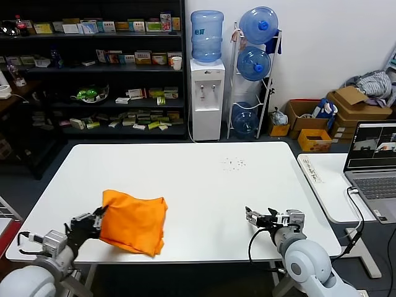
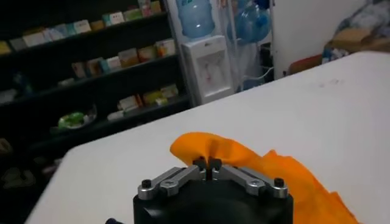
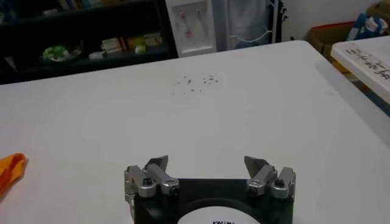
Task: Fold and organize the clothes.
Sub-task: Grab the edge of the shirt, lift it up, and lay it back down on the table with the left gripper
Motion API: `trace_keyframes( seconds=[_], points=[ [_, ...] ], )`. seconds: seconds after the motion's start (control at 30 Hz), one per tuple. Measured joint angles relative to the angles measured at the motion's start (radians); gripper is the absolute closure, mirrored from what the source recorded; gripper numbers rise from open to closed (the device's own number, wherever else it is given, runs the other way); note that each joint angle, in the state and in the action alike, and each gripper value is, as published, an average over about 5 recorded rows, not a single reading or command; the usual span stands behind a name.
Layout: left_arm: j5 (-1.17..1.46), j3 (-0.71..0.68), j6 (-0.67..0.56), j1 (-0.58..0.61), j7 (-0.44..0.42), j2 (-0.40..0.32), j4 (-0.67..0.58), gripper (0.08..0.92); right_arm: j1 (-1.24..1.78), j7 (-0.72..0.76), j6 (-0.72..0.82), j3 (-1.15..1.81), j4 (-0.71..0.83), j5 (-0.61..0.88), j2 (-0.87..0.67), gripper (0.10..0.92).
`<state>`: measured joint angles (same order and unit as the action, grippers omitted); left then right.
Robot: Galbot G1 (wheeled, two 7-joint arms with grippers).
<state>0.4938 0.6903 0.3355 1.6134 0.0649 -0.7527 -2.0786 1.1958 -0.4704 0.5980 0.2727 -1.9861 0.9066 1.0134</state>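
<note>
The soft, rumpled orange T-shirt (image 1: 134, 221) lies folded on the smooth white counter (image 1: 204, 179). The left gripper (image 1: 98, 218) reaches in low, jaws pinched tight on its puckered edge. The right gripper (image 1: 250, 215) hovers low, jaws wide, empty.

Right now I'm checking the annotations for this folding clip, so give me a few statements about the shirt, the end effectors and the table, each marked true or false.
1. The left end effector is shut on the orange T-shirt. True.
2. The right end effector also holds the shirt. False: it is open over bare table, apart from the shirt.
3. The shirt lies spread flat with both sleeves out. False: it is bunched into a compact shape.
4. The shirt sits toward the robot's left on the table. True.
5. A laptop stands on the side table to the robot's right. True.
</note>
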Motion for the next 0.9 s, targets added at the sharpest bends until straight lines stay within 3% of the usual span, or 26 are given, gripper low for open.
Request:
trace_keyframes(
  seconds=[0.27, 0.47, 0.7, 0.9],
  points=[
    [-0.183, 0.139, -0.079, 0.023, -0.040, 0.083, 0.195, 0.893, -0.001, 0.011, -0.006, 0.004, 0.004, -0.012, -0.007, 0.203],
    [-0.279, 0.195, -0.115, 0.053, -0.060, 0.114, 0.257, 0.893, -0.006, 0.011, -0.005, 0.005, 0.009, -0.021, -0.002, 0.203],
    [-0.161, 0.162, -0.064, 0.068, -0.021, 0.117, 0.168, 0.893, -0.002, 0.010, -0.006, 0.013, 0.037, -0.039, 0.003, 0.203],
    [0.147, -0.043, -0.004, -0.041, 0.117, 0.051, 0.027, 0.893, 0.007, 0.010, -0.008, 0.026, 0.082, -0.071, 0.020, 0.203]
  ],
)
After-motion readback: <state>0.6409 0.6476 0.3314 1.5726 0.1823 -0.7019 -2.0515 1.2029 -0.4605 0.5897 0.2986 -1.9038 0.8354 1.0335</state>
